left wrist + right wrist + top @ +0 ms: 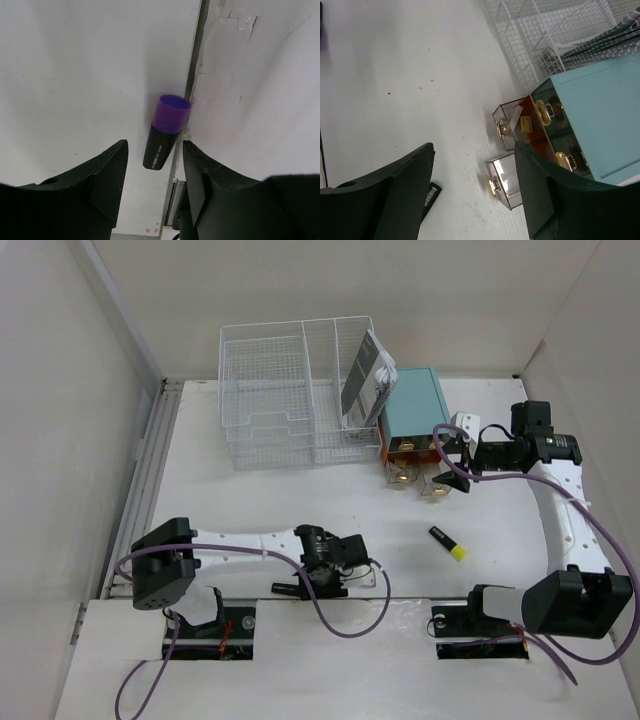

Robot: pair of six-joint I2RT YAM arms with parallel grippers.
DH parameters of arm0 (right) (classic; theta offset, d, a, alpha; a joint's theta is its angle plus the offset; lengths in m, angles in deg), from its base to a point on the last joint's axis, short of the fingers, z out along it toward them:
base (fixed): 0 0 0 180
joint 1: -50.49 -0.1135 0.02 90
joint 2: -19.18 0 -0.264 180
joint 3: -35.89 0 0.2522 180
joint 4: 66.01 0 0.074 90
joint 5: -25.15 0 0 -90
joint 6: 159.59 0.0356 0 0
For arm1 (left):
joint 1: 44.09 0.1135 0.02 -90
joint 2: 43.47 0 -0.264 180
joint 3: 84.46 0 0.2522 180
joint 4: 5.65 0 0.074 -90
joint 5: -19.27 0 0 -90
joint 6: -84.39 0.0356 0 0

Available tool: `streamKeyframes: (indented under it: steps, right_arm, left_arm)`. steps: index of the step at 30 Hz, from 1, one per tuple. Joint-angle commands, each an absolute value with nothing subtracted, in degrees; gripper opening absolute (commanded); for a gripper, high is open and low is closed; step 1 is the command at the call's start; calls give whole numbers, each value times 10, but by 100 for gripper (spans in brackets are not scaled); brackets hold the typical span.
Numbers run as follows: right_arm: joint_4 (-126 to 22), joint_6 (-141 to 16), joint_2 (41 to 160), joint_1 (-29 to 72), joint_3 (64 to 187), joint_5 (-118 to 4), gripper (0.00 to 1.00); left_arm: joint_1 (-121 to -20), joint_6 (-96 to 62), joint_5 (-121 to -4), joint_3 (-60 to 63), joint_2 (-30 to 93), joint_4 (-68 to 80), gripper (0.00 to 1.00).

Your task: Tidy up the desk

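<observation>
Near the front seam of the desk (pixel 250 505), the left claw (pixel 154 148) stands about half open and holds nothing. A purple-capped marker (pixel 165 131) lies just beyond its fingertips, in line with the gap, untouched. Far right, the right claw (pixel 473 150) hangs wide above the white top, gripping nothing. Below it sit two clear drawers (pixel 506 182) with gold knobs, out on the desk just in front of the teal drawer box (pixel 600 120), whose open front shows red-orange inside. A small yellow piece and a white strip show at the farther drawer — whether inside it or behind it, I cannot tell. Left of the box, the wire-mesh organizer (pixel 290 390) holds a patterned booklet (pixel 365 375), tilted, in its right compartment. A yellow-capped marker (pixel 448 543) lies alone on the desk, near right.
</observation>
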State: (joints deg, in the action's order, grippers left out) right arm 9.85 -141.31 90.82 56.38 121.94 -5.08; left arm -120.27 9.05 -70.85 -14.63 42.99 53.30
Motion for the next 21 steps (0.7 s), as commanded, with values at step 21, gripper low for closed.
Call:
streamKeyframes:
  steps: [21]
  right_arm:
    - [120,-1446,888,559,1232,-75,71]
  left_arm:
    - [-1226,107,-710,-170,507,486,45]
